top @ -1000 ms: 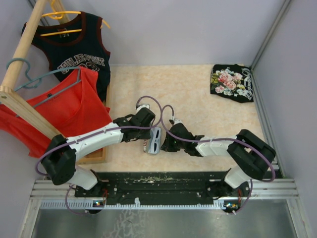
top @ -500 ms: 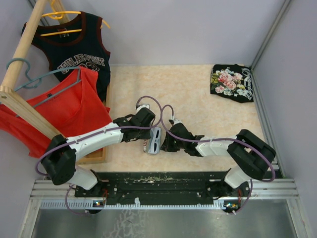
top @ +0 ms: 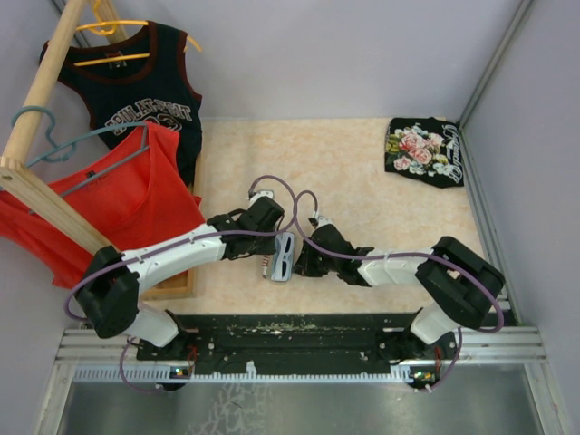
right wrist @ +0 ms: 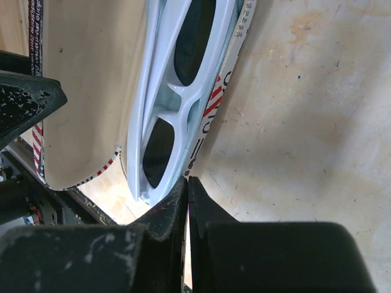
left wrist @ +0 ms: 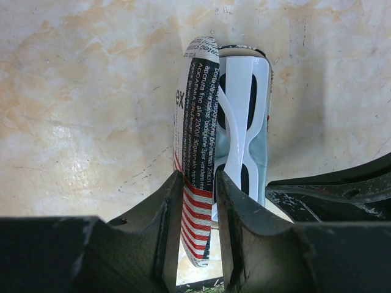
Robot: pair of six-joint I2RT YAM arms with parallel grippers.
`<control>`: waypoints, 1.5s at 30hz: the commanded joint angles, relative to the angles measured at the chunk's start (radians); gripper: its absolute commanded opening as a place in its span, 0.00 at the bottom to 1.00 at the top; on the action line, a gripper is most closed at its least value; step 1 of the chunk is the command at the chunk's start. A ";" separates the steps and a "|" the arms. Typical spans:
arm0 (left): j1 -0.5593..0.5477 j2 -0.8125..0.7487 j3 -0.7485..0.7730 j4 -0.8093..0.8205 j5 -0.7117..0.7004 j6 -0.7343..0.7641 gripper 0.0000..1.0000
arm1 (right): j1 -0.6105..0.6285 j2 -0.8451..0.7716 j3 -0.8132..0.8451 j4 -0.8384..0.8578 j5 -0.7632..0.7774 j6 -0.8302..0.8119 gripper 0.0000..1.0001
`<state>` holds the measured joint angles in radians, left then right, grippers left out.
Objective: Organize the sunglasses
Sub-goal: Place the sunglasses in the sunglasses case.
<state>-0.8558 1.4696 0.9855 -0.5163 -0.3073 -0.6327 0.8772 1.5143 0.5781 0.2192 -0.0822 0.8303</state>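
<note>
The white sunglasses [left wrist: 237, 116] with dark lenses lie inside the open flag-print case [left wrist: 197, 122] in the middle of the table, on a light-blue cloth [left wrist: 261, 152]. My left gripper [left wrist: 197, 183] is part open around the case's raised striped flap, one finger on each side. In the right wrist view the sunglasses [right wrist: 177, 97] sit between the flap's pale inner face [right wrist: 91, 91] and the case's other wall. My right gripper [right wrist: 187, 180] is shut with nothing between its fingers, its tips touching the near end of the frame and case edge. From above, the case [top: 283, 256] lies between both grippers.
A black floral garment [top: 424, 150] lies at the far right corner. A wooden rack [top: 41, 91] on the left carries a red top [top: 127, 204] and a black jersey [top: 136, 91] on hangers. The black base rail [top: 290, 331] runs along the near edge.
</note>
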 commanded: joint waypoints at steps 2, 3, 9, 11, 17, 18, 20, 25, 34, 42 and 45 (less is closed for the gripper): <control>-0.004 -0.029 0.024 -0.004 -0.006 -0.005 0.35 | 0.010 -0.024 0.043 0.066 -0.015 0.007 0.02; -0.005 -0.029 0.023 -0.004 -0.007 -0.005 0.35 | 0.010 -0.025 0.044 0.067 -0.015 0.007 0.02; -0.003 -0.025 0.027 -0.002 -0.001 -0.005 0.35 | 0.010 -0.023 0.046 0.068 -0.019 0.007 0.02; -0.004 -0.023 0.027 -0.002 -0.002 -0.004 0.35 | 0.009 -0.025 0.046 0.068 -0.019 0.007 0.02; -0.004 -0.025 0.029 -0.003 -0.002 -0.004 0.35 | 0.010 -0.021 0.050 0.066 -0.021 0.006 0.02; -0.004 -0.024 0.028 -0.004 -0.002 -0.003 0.35 | 0.010 -0.018 0.052 0.067 -0.023 0.006 0.02; -0.005 -0.025 0.028 -0.004 0.000 -0.003 0.35 | 0.010 -0.015 0.055 0.068 -0.024 0.006 0.02; -0.004 -0.025 0.028 -0.004 -0.004 -0.001 0.35 | 0.010 -0.004 0.060 0.071 -0.029 0.004 0.02; -0.005 -0.024 0.029 -0.004 -0.004 0.000 0.35 | 0.010 0.015 0.066 0.064 -0.031 -0.004 0.07; -0.004 -0.028 0.021 -0.004 -0.007 -0.004 0.35 | 0.010 0.022 0.056 0.076 -0.030 0.000 0.07; -0.003 -0.030 0.019 -0.004 -0.007 -0.004 0.35 | 0.010 0.029 0.055 0.083 -0.032 0.002 0.07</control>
<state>-0.8558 1.4696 0.9859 -0.5163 -0.3069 -0.6323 0.8772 1.5295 0.6056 0.2474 -0.1078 0.8333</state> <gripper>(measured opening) 0.350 0.067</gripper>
